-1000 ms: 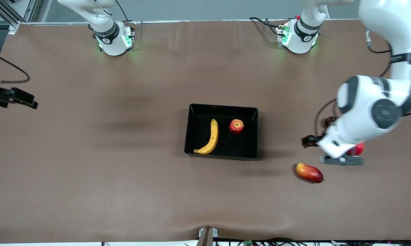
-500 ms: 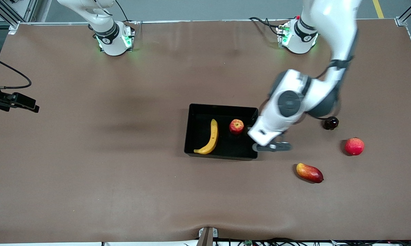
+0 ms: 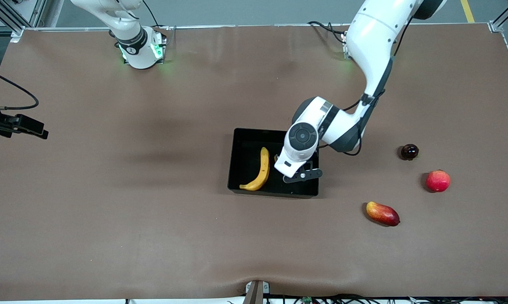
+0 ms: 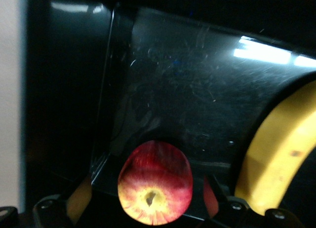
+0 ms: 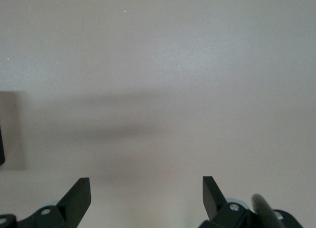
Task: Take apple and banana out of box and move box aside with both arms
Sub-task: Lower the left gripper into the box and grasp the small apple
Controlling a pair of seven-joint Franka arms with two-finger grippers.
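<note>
While the right gripper (image 5: pixel 145 196) waits with fingers spread over bare tabletop near the edge at the right arm's end, the left gripper (image 4: pixel 148 203) hangs over the box (image 3: pixel 241 143), jaws apart around the apple (image 4: pixel 154 189) without pinching it yet. Taking the apple out appears to be the step in hand; next it likely needs lowering and closing. The apple is small, red with a yellow patch around its stem dimple, lying beside the curved yellow banana (image 3: pixel 260 169) in the box mid-table.
</note>
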